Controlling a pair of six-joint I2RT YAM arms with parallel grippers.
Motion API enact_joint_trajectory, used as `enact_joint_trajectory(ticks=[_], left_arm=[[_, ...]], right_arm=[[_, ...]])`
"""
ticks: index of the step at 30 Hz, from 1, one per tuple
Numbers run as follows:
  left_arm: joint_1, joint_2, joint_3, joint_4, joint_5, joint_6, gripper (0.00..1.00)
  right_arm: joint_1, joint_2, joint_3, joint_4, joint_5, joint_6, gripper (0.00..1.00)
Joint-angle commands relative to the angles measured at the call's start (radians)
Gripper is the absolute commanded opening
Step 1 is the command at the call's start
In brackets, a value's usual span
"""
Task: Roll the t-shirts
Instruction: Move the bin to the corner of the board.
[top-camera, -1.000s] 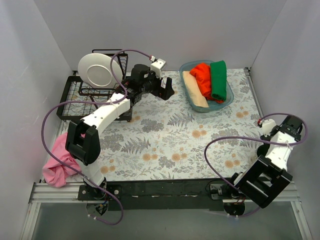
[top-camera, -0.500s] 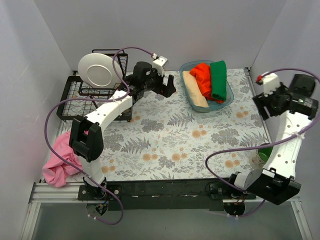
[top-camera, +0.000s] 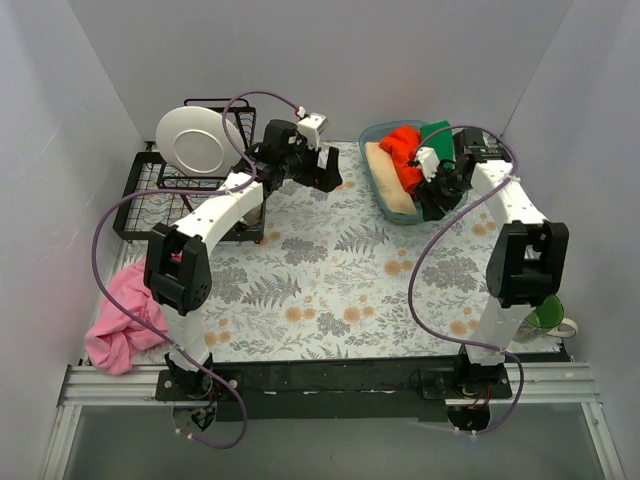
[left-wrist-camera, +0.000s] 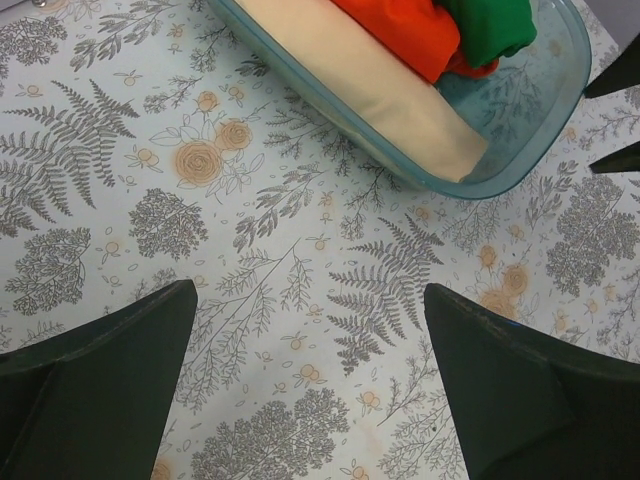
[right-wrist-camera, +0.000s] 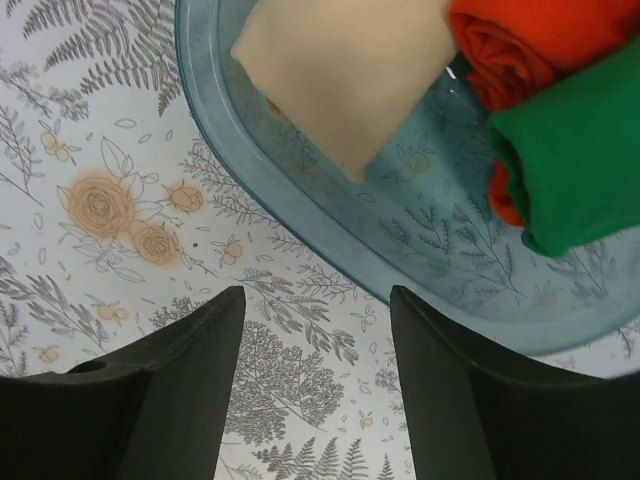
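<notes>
A crumpled pink t-shirt (top-camera: 118, 320) hangs over the table's left edge, far from both grippers. Rolled cream (top-camera: 388, 188), red-orange (top-camera: 403, 143) and green (top-camera: 438, 130) t-shirts lie in a clear blue tub (top-camera: 372, 130). My left gripper (top-camera: 330, 178) (left-wrist-camera: 308, 292) hovers open over the patterned cloth just left of the tub (left-wrist-camera: 530, 150), nothing between its fingers. My right gripper (top-camera: 432, 203) (right-wrist-camera: 315, 295) stands open above the tub's near rim (right-wrist-camera: 300, 215), holding nothing. Beyond it lie the cream roll (right-wrist-camera: 345, 70), the red-orange roll (right-wrist-camera: 530, 40) and the green roll (right-wrist-camera: 575, 160).
A black wire dish rack (top-camera: 150, 200) with a white plate (top-camera: 198, 140) stands at the back left. A green mug (top-camera: 545, 315) sits at the right near edge behind the right arm. Grey walls close in three sides.
The right arm has swung from the table's right near side up and across to the tub. The left arm has barely shifted.
</notes>
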Motion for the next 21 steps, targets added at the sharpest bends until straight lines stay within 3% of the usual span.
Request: enact_joint_trajectory(ticks=[1, 7, 8, 12, 21], left_arm=[[0.001, -0.113, -0.032, -0.021, -0.016, -0.016, 0.98], [0.001, -0.129, -0.06, -0.007, 0.01, -0.003, 0.98], [0.001, -0.118, -0.054, -0.008, 0.011, 0.006, 0.98], [0.001, -0.095, -0.015, -0.008, -0.001, 0.006, 0.98], [0.001, -0.103, -0.023, -0.01, -0.01, 0.02, 0.98]], right_arm=[[0.015, 0.083, 0.091, -0.073, -0.05, -0.187, 0.67], [0.036, 0.2, 0.134, -0.032, 0.006, -0.277, 0.66], [0.043, 0.228, 0.143, -0.031, 0.016, -0.29, 0.62], [0.046, 0.272, 0.157, -0.015, 0.082, -0.366, 0.31], [0.02, 0.189, -0.007, 0.115, 0.183, -0.475, 0.12]])
